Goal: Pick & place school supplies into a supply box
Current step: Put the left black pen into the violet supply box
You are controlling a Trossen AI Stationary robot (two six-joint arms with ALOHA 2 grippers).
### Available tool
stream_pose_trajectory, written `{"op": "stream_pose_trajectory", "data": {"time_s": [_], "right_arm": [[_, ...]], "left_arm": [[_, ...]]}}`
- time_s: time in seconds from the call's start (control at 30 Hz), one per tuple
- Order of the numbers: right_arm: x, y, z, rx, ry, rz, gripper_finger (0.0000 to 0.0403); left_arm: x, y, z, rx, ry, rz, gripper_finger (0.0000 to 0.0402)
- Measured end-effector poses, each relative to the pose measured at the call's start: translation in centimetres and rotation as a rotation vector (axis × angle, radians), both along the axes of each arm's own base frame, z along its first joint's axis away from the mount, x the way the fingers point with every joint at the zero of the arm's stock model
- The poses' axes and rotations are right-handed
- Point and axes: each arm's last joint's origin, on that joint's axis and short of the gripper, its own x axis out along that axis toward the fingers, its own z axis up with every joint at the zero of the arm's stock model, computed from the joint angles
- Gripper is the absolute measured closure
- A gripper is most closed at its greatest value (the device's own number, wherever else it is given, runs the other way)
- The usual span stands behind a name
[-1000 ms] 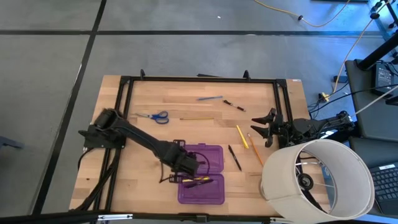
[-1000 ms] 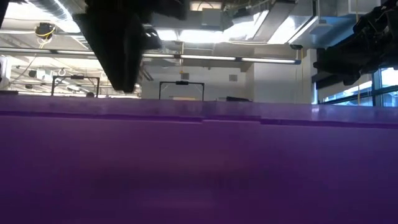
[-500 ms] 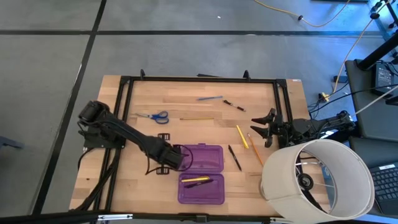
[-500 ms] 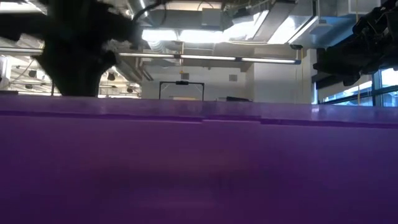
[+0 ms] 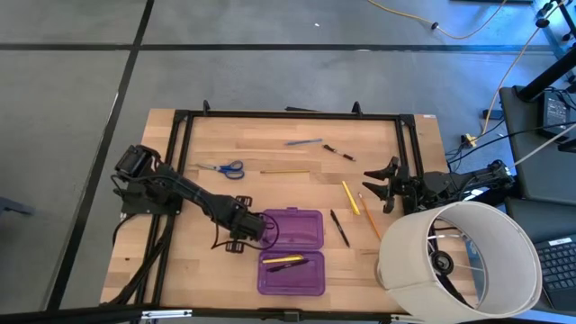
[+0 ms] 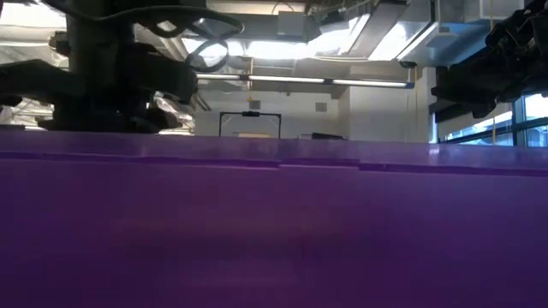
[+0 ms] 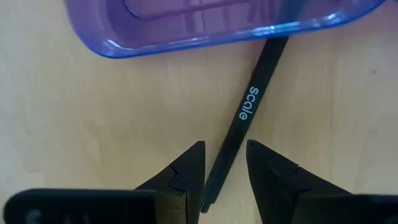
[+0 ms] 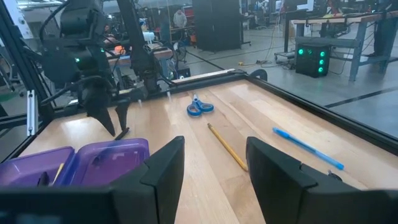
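Observation:
The purple supply box (image 5: 292, 229) lies open, both halves flat on the table. Its near half (image 5: 310, 281) holds a yellow pencil and a dark pen (image 5: 286, 262). My left gripper (image 5: 241, 230) is low beside the left end of the box's far half, open. In the left wrist view its fingers (image 7: 224, 171) stand on either side of a black pen (image 7: 245, 109) lying flat on the wood, whose far end reaches the box's wall (image 7: 205, 34). My right gripper (image 5: 378, 185) waits open near the table's right edge, beside two yellow pencils (image 5: 350, 198).
On the wood lie another black pen (image 5: 339, 228), blue-handled scissors (image 5: 223, 168), a yellow pencil (image 5: 285, 171), a blue pen (image 5: 303, 141) and a dark pen (image 5: 339, 153). A large white cylinder (image 5: 459, 256) stands at the near right corner. A black frame (image 5: 288, 114) rims the table.
My left gripper has come down and shifted a little toward the table's left, ending beside the left end of the far half. The pencil and pen in the near half have stayed put. The right arm has kept still.

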Motion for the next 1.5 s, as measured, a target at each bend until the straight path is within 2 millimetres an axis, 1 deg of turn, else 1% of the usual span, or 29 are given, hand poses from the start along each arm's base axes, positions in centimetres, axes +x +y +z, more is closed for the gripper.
{"op": "stream_pose_trajectory", "data": {"time_s": [0.23,0.43,0.53,0.77,1.23,1.37,1.5], "right_arm": [[0.0,0.0,0.0,-0.002,0.000,0.000,0.0227],[0.0,0.0,0.0,-0.003,0.001,0.000,0.0227],[0.0,0.0,0.0,-0.004,0.001,0.000,0.0227],[0.0,0.0,0.0,-0.004,0.001,0.000,0.0227],[0.0,0.0,0.0,-0.004,0.001,0.000,0.0227],[0.0,0.0,0.0,-0.004,0.001,0.000,0.0227],[0.0,0.0,0.0,-0.004,0.001,0.000,0.0227]], "left_arm": [[-0.8,0.4,-1.2,-0.010,0.016,0.005,0.0289],[-1.0,0.4,-1.4,-0.034,0.015,0.148,0.0288],[-0.8,0.4,-1.4,-0.045,0.004,0.180,0.0288],[-0.4,0.2,-1.2,-0.056,-0.020,0.183,0.0292],[-0.3,0.2,-1.2,-0.061,-0.031,0.184,0.0291],[-0.3,0.1,-1.2,-0.063,-0.031,0.184,0.0302],[-0.3,0.0,-1.2,-0.065,-0.031,0.180,0.0325]]}}
